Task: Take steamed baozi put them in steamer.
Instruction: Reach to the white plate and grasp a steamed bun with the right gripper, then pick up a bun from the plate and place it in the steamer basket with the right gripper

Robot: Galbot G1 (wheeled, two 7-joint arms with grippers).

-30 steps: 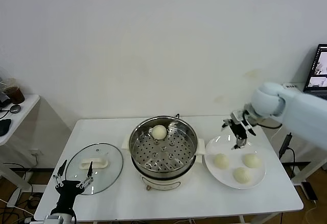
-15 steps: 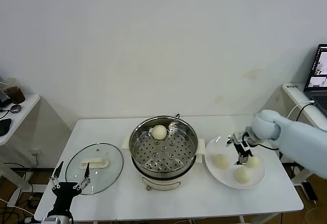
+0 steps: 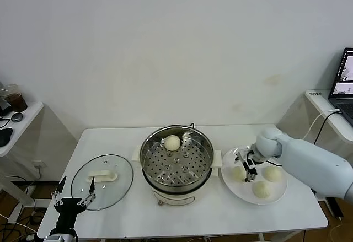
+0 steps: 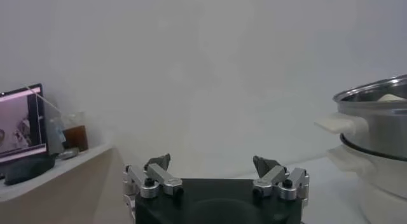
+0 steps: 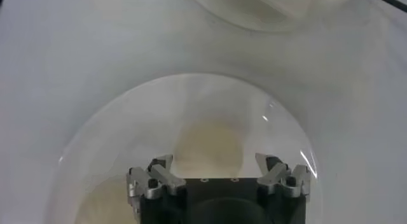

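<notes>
The steamer (image 3: 175, 162), a shiny steel pot with a perforated tray, stands mid-table with one steamed baozi (image 3: 172, 142) at its far edge. Three more pale baozi lie on the white plate (image 3: 277, 157) to its right: one nearest the pot (image 3: 237, 174), one farther right (image 3: 272, 173) and one in front (image 3: 261, 189). My right gripper (image 3: 246, 163) hangs low over the bun nearest the pot. In the right wrist view that baozi (image 5: 208, 142) sits between the spread jaws of the open right gripper (image 5: 215, 161). My left gripper (image 3: 74, 187) waits open at the table's front left corner.
A round glass lid (image 3: 102, 180) with a white handle lies flat left of the steamer, just beyond the left gripper (image 4: 211, 161). The steamer's side (image 4: 381, 123) shows in the left wrist view. A side table (image 3: 16, 122) stands far left and a laptop (image 3: 345, 79) far right.
My right gripper has come down and to the left from above the plate's far edge to the bun nearest the pot. The left gripper has shifted slightly sideways.
</notes>
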